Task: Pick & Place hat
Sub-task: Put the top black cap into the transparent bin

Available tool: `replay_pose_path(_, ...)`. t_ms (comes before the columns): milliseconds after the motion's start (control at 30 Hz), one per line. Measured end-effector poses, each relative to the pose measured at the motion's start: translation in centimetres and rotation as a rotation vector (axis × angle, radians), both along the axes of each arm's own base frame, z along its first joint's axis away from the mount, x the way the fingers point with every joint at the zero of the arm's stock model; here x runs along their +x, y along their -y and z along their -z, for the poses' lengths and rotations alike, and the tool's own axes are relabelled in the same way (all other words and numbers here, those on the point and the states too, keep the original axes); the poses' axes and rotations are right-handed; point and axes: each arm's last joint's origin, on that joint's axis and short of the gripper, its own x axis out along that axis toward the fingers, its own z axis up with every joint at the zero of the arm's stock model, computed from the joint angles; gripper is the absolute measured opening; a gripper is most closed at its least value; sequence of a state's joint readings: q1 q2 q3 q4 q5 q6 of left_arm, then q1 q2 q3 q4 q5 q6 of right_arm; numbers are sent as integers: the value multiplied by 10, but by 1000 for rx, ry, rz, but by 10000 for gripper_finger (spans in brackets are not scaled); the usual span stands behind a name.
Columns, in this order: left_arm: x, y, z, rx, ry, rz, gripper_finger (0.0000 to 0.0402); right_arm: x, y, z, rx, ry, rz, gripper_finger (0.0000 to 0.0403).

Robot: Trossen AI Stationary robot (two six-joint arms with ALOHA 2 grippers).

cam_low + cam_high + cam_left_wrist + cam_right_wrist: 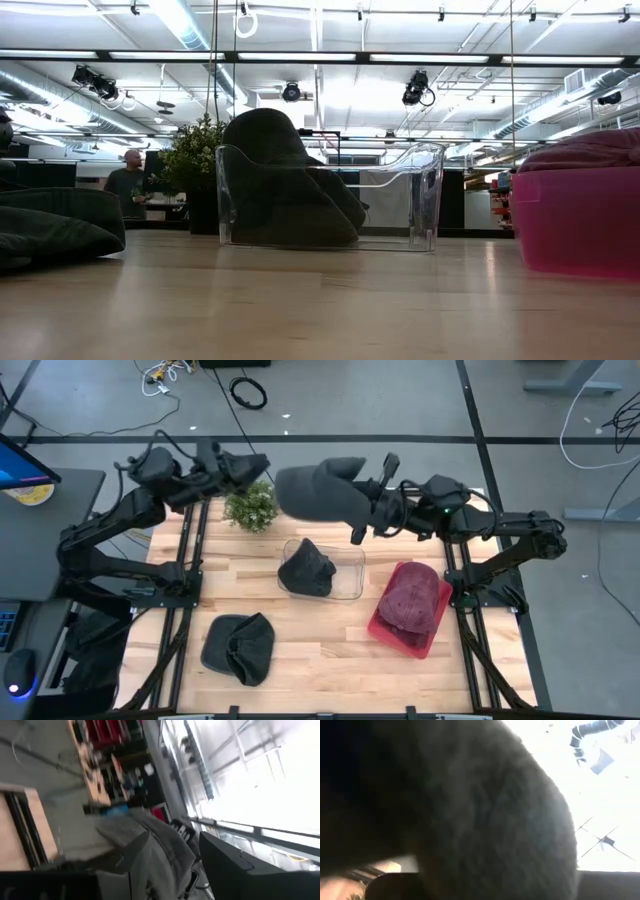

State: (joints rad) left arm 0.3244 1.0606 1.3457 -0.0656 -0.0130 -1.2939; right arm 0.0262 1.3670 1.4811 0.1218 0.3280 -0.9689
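Note:
My right gripper (362,512) is raised above the table's far middle, shut on a dark grey hat (318,490) that fills the right wrist view (470,810). My left gripper (252,464) is open, up in the air at the far left beside a small plant (252,506), touching nothing. Its wrist view shows the held hat (150,845) beyond its fingers. A second dark hat (306,570) sits in a clear container (350,582). A maroon hat (412,598) lies in a pink bin (392,632). A third dark hat (240,648) lies flat on the table's near left. My right gripper holds the grey hat by the end nearest the arm (350,508), coming level from the table's right. The hat is lifted clear of the table and juts out past the fingers toward the left arm. The hat itself hides the fingers, so the kind of hold does not show.
The clear container (420,195) stands mid-table, with the pink bin (575,225) to its right and the loose hat (50,228) at the near left. The plant (195,150) stands at the far edge. A person (128,180) shows in the room behind. Bare wood lies along the near edge.

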Motion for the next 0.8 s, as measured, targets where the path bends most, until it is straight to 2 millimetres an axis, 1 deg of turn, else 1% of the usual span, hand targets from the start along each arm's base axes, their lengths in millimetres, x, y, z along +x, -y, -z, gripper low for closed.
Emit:
replay_pose_path(167, 16, -3, 9, -59, -34, 79, 172, -1, -8, -1, -43, -11, 0, 0)
replay_pose_path(400, 26, -5, 14, -83, -55, 129, 172, -1, -13, -1, -117, -33, 50, 0)
replay_pose_path(567, 26, -5, 15, -88, -57, 142, 172, -3, -11, -6, -162, -3, 126, 0)
replay_pose_path(800, 26, -5, 15, -87, -57, 142, 172, -10, -10, -22, -229, 125, 204, 0)
